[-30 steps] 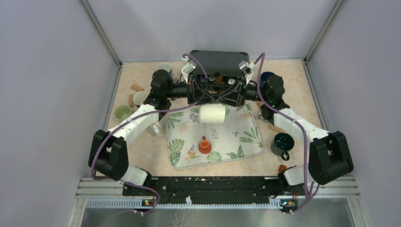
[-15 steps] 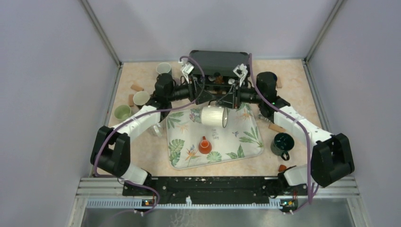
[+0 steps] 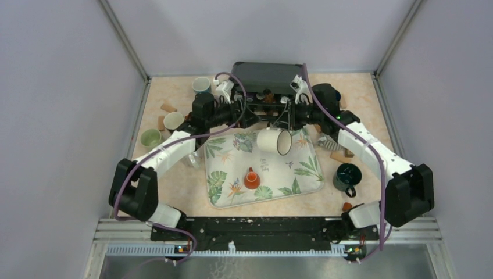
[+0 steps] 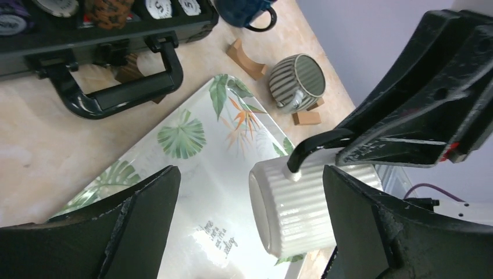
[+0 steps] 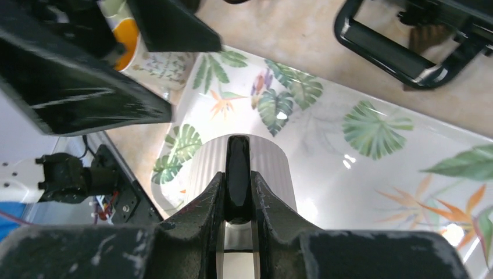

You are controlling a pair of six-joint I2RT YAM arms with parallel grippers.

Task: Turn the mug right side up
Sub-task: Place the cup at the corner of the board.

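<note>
A white ribbed mug (image 3: 272, 140) with a black handle hangs on its side above the leaf-print tray (image 3: 302, 170), its dark mouth turned to the right. My right gripper (image 3: 283, 122) is shut on the handle; in the right wrist view the handle (image 5: 237, 168) is pinched between the fingers of that gripper (image 5: 237, 200), with the mug body (image 5: 270, 165) below. My left gripper (image 4: 250, 224) stands wide open. The mug's base end (image 4: 302, 209) sits beyond the tips of its fingers, clear of them.
An orange cone-shaped piece (image 3: 252, 178) stands on the tray. A black case (image 3: 267, 74) lies at the back. A dark green mug (image 3: 347, 176) and a striped mug (image 4: 299, 78) are at the right, several pale cups (image 3: 173, 120) at the left, and small wooden blocks (image 4: 247, 58) are scattered about.
My left gripper has opened and let go of the mug. The right gripper, still on the handle, has turned the mug so its mouth shows at the right.
</note>
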